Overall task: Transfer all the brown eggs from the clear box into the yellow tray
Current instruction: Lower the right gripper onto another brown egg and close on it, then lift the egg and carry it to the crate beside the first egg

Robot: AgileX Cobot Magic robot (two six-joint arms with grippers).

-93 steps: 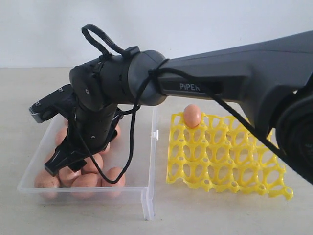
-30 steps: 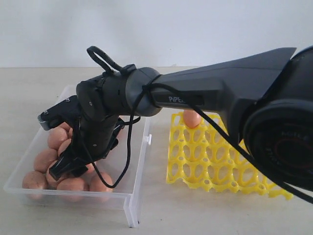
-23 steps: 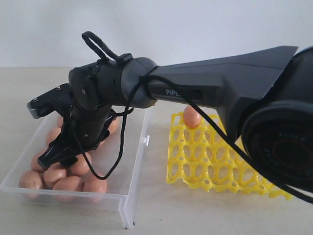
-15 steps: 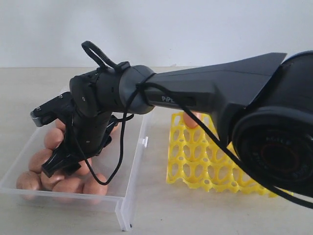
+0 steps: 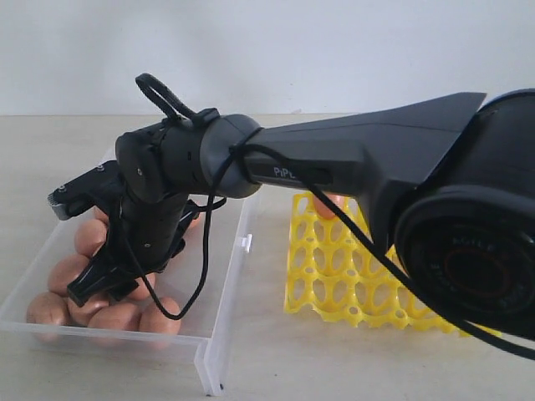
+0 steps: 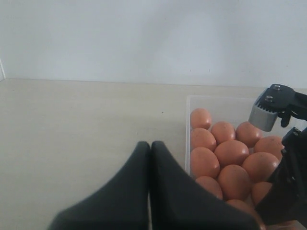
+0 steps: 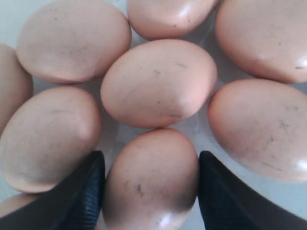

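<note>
**Right gripper (image 5: 94,286) down among the brown eggs (image 5: 113,316) in the clear box (image 5: 224,322), fingers bracketing one shell.**

Exterior view: your right gripper sits low in the box, where the eggs lie heaped, and a lone egg (image 5: 324,204) rests in a far cup of the yellow tray (image 5: 351,284). Against the earliest frame the box has slid and skewed away from the tray, so judge it light and quick to skate.
Left wrist view: the left gripper (image 6: 150,158) is pressed closed on nothing, outside the box and near it.
Right wrist view: the fingers (image 7: 79,196) flank the target egg (image 7: 151,177), at or on its shell. Whether they clamp it yet, you cannot tell. Shells this smooth and rounded are likely slippery and brittle, so squeeze gently across the widest part.
</note>
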